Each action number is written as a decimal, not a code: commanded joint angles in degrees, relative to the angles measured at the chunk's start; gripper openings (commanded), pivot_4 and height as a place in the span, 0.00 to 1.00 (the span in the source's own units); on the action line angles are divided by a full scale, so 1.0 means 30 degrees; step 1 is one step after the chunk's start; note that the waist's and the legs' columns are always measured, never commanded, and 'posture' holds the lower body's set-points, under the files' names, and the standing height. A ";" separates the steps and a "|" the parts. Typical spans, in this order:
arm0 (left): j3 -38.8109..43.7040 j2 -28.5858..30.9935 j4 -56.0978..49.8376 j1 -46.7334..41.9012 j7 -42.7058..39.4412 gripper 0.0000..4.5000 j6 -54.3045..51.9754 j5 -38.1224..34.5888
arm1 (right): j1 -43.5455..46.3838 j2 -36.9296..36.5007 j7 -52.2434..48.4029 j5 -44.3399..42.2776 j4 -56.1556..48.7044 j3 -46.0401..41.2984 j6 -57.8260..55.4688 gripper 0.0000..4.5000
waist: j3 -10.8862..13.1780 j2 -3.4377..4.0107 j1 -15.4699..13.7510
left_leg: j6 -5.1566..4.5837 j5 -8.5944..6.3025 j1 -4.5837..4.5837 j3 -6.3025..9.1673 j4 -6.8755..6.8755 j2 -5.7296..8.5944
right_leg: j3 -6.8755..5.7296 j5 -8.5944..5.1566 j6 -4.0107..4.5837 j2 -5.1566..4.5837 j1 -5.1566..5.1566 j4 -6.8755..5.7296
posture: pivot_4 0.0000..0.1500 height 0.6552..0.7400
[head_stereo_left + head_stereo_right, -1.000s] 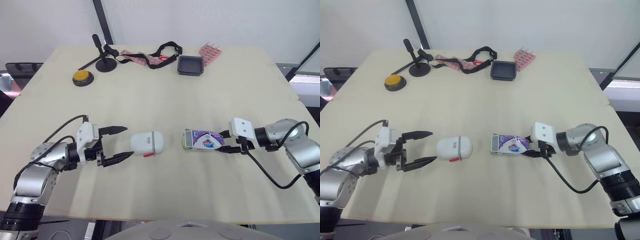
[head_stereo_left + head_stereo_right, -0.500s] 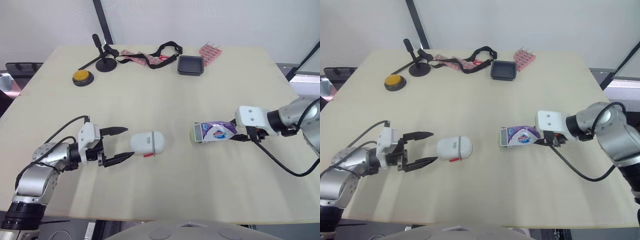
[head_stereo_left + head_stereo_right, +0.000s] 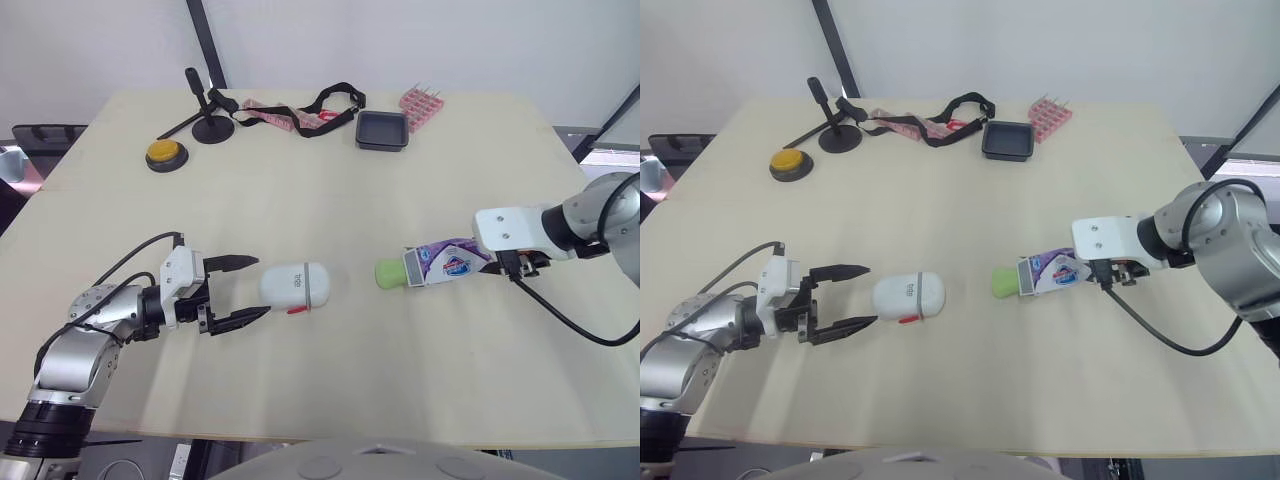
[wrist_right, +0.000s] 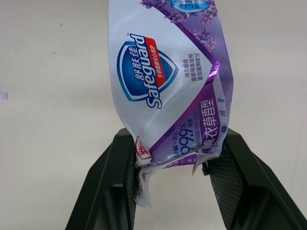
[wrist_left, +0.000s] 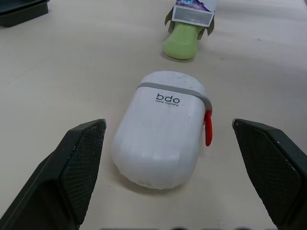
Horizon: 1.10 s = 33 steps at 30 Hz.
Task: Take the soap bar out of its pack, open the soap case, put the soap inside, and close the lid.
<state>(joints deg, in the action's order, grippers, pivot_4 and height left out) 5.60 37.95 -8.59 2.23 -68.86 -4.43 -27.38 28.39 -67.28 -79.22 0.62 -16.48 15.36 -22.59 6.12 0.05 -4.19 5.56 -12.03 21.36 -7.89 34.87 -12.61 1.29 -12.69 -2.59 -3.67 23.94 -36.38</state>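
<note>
A white soap case [image 3: 297,286] with a red clasp lies shut on the table, left of centre. My left gripper [image 3: 258,287] is open at its left end, with a finger [image 5: 79,165] on either side and neither touching it. My right gripper [image 3: 497,266] is shut on the back end of the purple soap pack [image 3: 445,264], which is tilted with its open end down toward the case. The green soap bar [image 3: 388,273] sticks out of that open end and rests on the table. In the right wrist view both fingers [image 4: 117,177] pinch the crumpled pack [image 4: 168,72].
At the far side of the table [image 3: 330,200] are a black tray [image 3: 381,130], a pink item [image 3: 420,104], a black strap [image 3: 322,104], a small black stand [image 3: 207,122] and a yellow button [image 3: 164,154].
My right gripper has carried the pack to the right and tipped it up. The green soap has slid partly out of its open end. The left gripper has barely moved.
</note>
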 commanded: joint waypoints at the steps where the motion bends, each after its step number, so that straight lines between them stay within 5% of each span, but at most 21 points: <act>1: 0.0120 0.0023 -0.0007 -0.0095 -0.0047 1.00 0.0269 -0.0120 | -0.0263 -0.0739 -0.0235 -0.0050 0.0233 -0.0983 0.0379 0.46 | 0.0000 0.0000 -0.0001 | 0.0000 0.0000 0.0000 -0.0001 0.0000 0.0000 | 0.0000 0.0000 0.0000 0.0000 0.0000 0.0000 | 1.00 1.00; 7: 0.0053 0.0050 0.0220 -0.0179 -0.0193 1.00 0.0365 -0.0071 | -0.2009 -0.2085 -0.0111 -0.0999 0.2902 -0.3532 0.1981 0.46 | 0.0000 0.0000 -0.0053 | -0.0003 -0.0002 0.0002 -0.0012 0.0000 0.0003 | 0.0007 -0.0001 0.0002 -0.0006 0.0001 0.0002 | 1.00 1.00; 12: 0.0050 0.0074 0.0370 -0.0336 -0.0361 1.00 0.0419 -0.0077 | -0.3293 -0.0608 0.1074 -0.4106 0.4814 -0.7558 -0.0228 0.46 | -0.0005 -0.0009 -0.0018 | -0.0010 -0.0005 0.0014 -0.0063 -0.0006 0.0000 | 0.0048 -0.0002 0.0004 -0.0004 -0.0002 -0.0008 | 1.00 1.00; 18: -0.0095 -0.0007 0.0315 -0.0513 -0.0409 1.00 0.0335 -0.0055 | -0.5380 0.4253 0.7010 -0.5623 0.5887 -1.2060 -0.2522 0.46 | -0.0034 -0.0046 -0.0112 | -0.0018 -0.0007 0.0010 -0.0087 0.0015 -0.0008 | 0.0059 -0.0003 0.0006 0.0002 0.0002 -0.0031 | 1.00 1.00; 24: -0.0185 -0.0016 0.0254 -0.0644 -0.0261 1.00 0.0205 -0.0104 | -0.6424 1.1016 1.7508 -0.4189 0.3454 -1.4308 -0.5862 0.46 | -0.0044 -0.0026 -0.0091 | -0.0006 0.0001 0.0002 -0.0099 0.0015 -0.0010 | 0.0074 -0.0002 0.0003 0.0018 0.0047 -0.0065 | 1.00 1.00; 33: -0.0125 0.0123 0.0050 -0.0694 -0.0255 1.00 0.0018 -0.0223 | -0.6575 1.3884 2.1755 -0.4309 0.1831 -1.4128 -0.8429 0.46 | -0.0048 0.0046 -0.0098 | 0.0162 0.0057 -0.0031 -0.0118 -0.0017 0.0003 | 0.0108 0.0006 -0.0014 0.0020 0.0083 -0.0061 | 1.00 1.00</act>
<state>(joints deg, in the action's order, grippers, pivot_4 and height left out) 4.43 37.76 -7.09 0.50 -69.63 -4.51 -27.30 8.73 -25.36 -15.00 -11.73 -8.58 -26.09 -47.30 5.97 0.19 -4.49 6.07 -11.85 21.27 -8.25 34.78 -12.60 1.62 -12.64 -2.69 -3.61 24.19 -36.56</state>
